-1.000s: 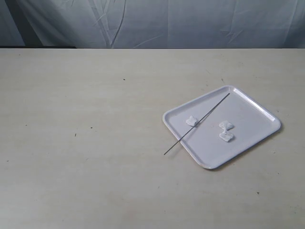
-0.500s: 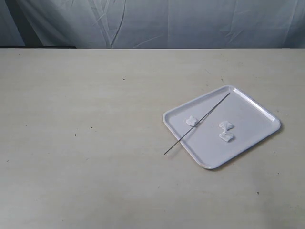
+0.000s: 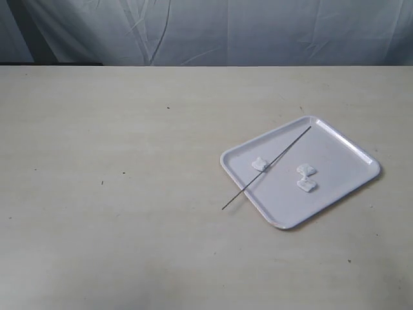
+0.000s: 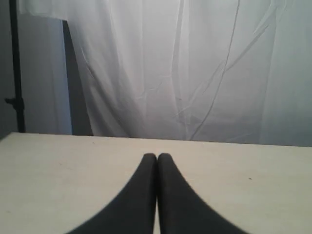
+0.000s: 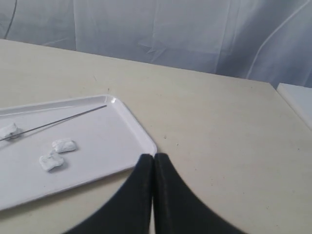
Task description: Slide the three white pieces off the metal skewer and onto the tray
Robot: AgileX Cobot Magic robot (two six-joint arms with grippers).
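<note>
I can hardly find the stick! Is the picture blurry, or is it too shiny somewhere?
Exterior view: soft even light, the metal skewer a thin dark line, faint shadow under the tray. Right wrist view: small glint on the tray's corner; right gripper a black, featureless shape. Left wrist view: left gripper equally dark.

I am finding no text, label, brand, number or sign that I can read in any of my views. The tray (image 3: 339,171), the surface (image 3: 129,194) and the cloth (image 3: 258,32) hanging behind it are all showing plain, unmarked faces.
</note>
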